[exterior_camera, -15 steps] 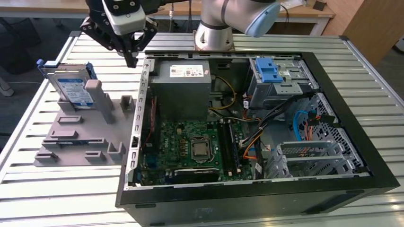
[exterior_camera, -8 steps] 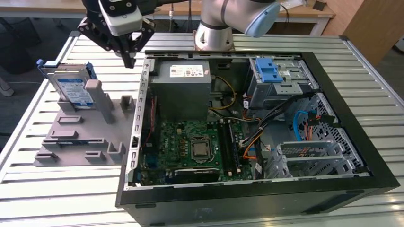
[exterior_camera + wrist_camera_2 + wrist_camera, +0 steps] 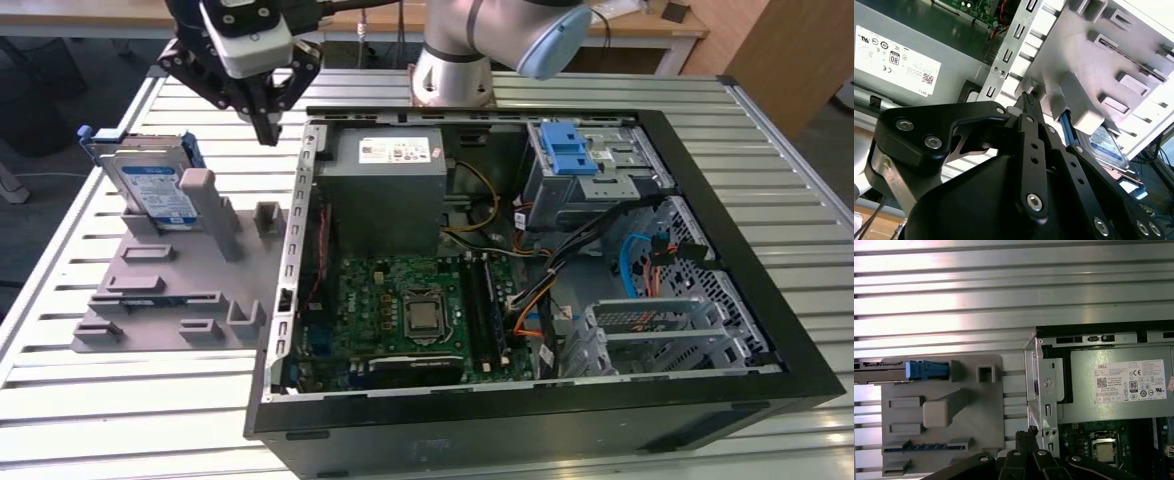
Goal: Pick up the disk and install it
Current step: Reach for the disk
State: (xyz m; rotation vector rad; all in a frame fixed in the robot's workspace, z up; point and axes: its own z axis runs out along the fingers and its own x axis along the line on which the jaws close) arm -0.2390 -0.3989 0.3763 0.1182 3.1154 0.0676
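Upright in exterior view, labelled disk [image 3: 150,188]

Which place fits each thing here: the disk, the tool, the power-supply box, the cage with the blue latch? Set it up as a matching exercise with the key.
Things
1. disk
2. tool
3. power-supply box
4. cage with blue latch

Places
A. inside the case, far corner on the exterior view's right
B. standing on edge in the grey fixture beside the case
C. in the air between the fixture and the case wall, shut, holding nothing
D. inside the case, far corner on the exterior view's left

Pairs: 1-B, 2-C, 3-D, 4-A
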